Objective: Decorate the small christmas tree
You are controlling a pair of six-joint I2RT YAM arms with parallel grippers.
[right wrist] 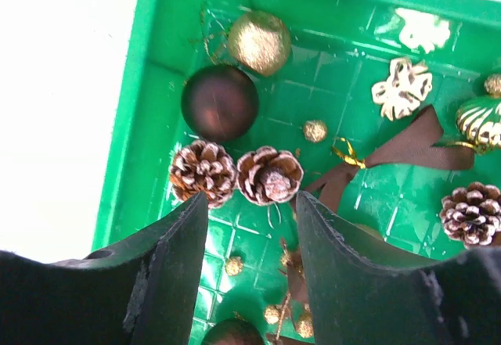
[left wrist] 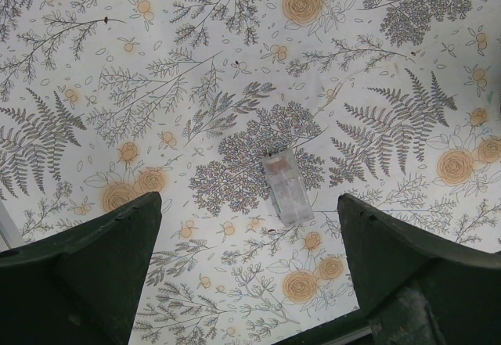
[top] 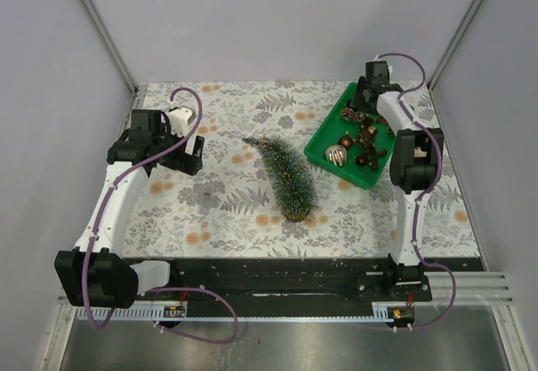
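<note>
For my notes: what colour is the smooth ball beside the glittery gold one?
Dark brown; the ball shows best in the right wrist view.

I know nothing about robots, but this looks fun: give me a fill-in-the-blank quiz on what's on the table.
The small christmas tree lies on its ____ on the tablecloth.
The ornaments wait in a ____ tray.
The left claw is wide ____ above the tablecloth.
Just ahead of the right claw sit ____ frosted pine cones, side by side.
Missing words: side; green; open; two.
</note>
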